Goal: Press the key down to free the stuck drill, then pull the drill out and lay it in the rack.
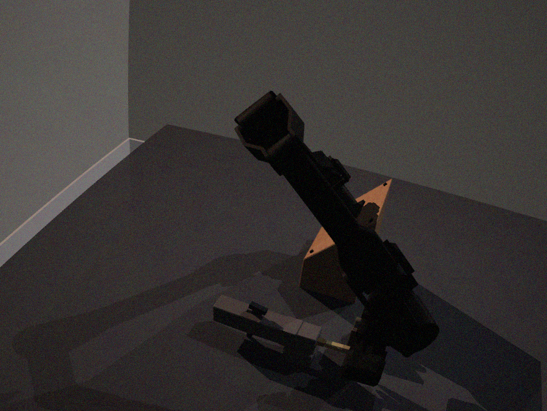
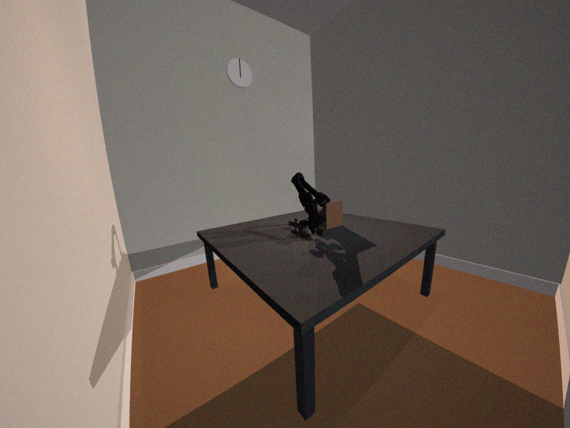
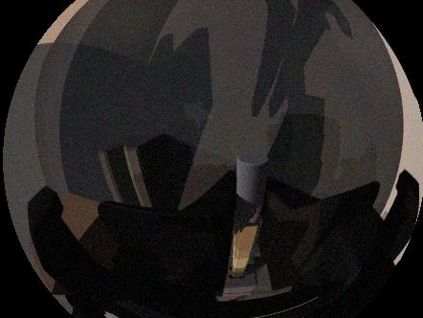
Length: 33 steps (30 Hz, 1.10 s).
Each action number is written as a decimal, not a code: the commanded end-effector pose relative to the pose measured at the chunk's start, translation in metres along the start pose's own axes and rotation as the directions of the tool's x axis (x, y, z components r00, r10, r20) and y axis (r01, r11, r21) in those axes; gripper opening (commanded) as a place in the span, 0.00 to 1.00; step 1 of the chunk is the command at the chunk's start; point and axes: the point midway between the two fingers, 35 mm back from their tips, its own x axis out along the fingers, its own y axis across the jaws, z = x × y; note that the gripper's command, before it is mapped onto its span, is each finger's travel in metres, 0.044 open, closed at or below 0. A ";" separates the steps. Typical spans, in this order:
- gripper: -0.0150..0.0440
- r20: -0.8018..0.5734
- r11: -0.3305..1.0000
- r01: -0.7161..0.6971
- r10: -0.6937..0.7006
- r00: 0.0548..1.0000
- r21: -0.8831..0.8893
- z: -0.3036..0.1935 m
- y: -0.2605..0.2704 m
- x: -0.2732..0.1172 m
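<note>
The dim grey block (image 1: 274,319) that bears the drill stands low on the table, with the dark round key (image 1: 257,308) across its top. The drill (image 1: 336,345) (image 3: 251,179) shows a brass stretch between the block and my gripper, and a grey-blue cylinder at its other end. My gripper (image 1: 361,360) (image 3: 241,175) is shut on the drill, beside the block's right end in the top view. Whether the drill's inner end is still inside the block I cannot tell. What seems to be the rack, two upright slabs (image 3: 135,177), stands to the left in the wrist view.
A wooden box (image 1: 325,269) (image 2: 334,214) stands behind the block, partly hidden by the arm. It also shows at the left edge of the wrist view. The dark table (image 1: 145,212) (image 2: 285,280) carries everything. Large shadows make the surface hard to read. A clock (image 2: 239,72) hangs on the wall.
</note>
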 end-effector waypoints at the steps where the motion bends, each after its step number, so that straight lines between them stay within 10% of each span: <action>1: 0.25 0.005 1.000 0.002 -0.002 1.000 0.007 0.009 -0.002 -0.001; 33: 0.25 0.007 1.000 0.002 -0.002 1.000 0.007 0.032 0.001 -0.009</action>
